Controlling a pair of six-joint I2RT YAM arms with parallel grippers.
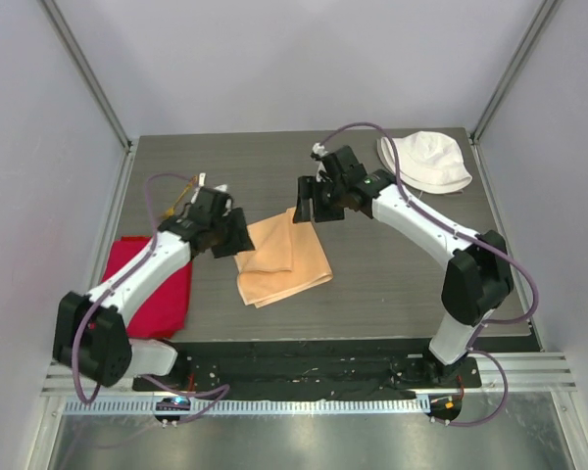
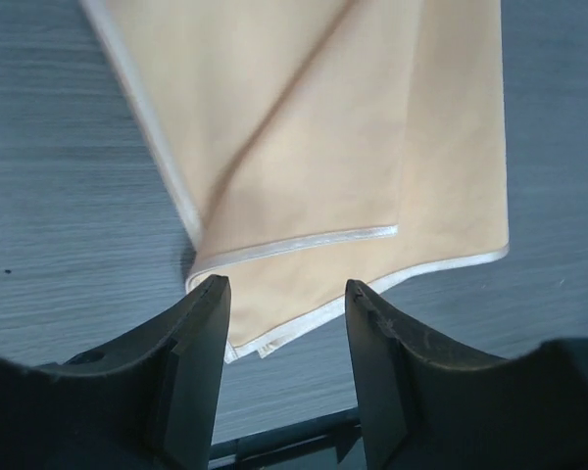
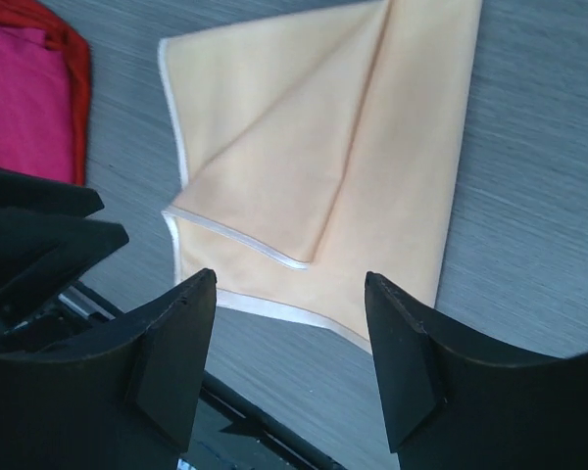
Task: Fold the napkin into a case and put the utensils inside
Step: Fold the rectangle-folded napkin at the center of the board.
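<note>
1. We see the napkin (image 1: 282, 257) lying flat on the dark wood-grain desk (image 1: 392, 264), near its middle and between the two arms
2. It is a thin peach-orange cloth with a slight sheen and a pale stitched hem along its edges
3. It is folded into loose layers. From above it reads as a rough, tilted square with one fold line running down it, and the layers' edges do not line up along its near side
4. In the left wrist view we see two hemmed corners of the napkin (image 2: 323, 147) stacked, the upper one set back from the lower, with a soft diagonal crease running away from them
5. The left gripper (image 1: 233, 235) sits at the napkin's left edge. Its fingers (image 2: 201, 333) stand apart with nothing clamped, and the napkin's corner lies on the desk below the gap
6. The right gripper (image 1: 309, 206) hangs at the napkin's far right corner. Its jaws are likewise spread and clasp nothing, and the cloth lies flat beneath them
7. A bright red cloth (image 1: 147, 284) lies left of the napkin, under the left arm and apart from it
8. A white hat (image 1: 426, 162) rests at the far right corner of the desk, well apart from the napkin
9. Behind the left arm we make out a thin gold fork (image 1: 183, 193) and a small white spoon (image 1: 202, 180) on the desk, too small for us to tell more
</note>
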